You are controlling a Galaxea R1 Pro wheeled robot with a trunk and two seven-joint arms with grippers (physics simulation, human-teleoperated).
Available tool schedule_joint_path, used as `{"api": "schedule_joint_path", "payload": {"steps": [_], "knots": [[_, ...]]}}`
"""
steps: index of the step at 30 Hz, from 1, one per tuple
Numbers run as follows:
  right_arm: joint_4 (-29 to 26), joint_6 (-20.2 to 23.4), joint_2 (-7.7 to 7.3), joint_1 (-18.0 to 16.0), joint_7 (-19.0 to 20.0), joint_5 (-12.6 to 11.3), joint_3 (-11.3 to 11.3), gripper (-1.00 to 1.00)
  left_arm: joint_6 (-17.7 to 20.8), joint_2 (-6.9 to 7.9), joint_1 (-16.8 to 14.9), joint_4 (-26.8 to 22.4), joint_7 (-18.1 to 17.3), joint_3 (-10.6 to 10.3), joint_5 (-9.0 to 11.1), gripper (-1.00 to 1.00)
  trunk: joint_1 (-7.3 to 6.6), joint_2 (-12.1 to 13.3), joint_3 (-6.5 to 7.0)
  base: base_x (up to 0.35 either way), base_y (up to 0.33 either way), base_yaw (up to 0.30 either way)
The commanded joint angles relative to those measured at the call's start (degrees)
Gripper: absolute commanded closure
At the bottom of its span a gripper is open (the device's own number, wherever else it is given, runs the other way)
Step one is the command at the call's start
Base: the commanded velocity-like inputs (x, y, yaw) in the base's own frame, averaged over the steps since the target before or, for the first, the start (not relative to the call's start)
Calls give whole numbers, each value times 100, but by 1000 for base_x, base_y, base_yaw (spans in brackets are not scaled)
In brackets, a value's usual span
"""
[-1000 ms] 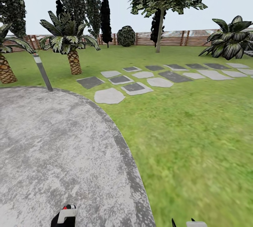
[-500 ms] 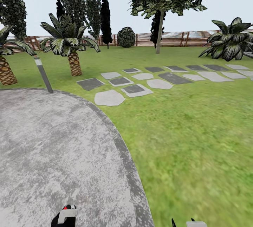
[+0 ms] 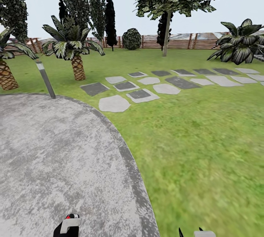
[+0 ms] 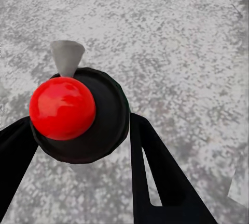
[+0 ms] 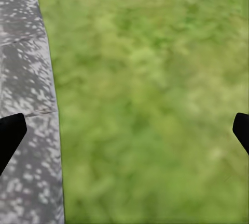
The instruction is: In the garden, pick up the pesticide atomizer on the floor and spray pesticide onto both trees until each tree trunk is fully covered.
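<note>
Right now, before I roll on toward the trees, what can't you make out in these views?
- Pesticide atomizer, left wrist view: seen from above; the red top hides the body and trigger.
- Left claw, head view: cut off by the bottom edge.
- Right claw, head view: barely showing at the bottom edge.
- Tree trunk, head view: too distant to judge any spray cover.
- Lawn, right wrist view: blurred.

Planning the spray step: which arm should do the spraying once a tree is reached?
Left. Its end effector is shut on the pesticide atomizer, red top up. The right end effector is open and empty over the grass beside the floor.
</note>
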Motion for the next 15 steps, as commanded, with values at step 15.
{"api": "schedule_joint_path", "payload": {"steps": [15], "knots": [[9, -16, -3, -3, -8, 10, -3, -100, -19, -12, -3, -15, 5, 6, 0, 100, -2, 0, 42, 107, 0, -94]]}}
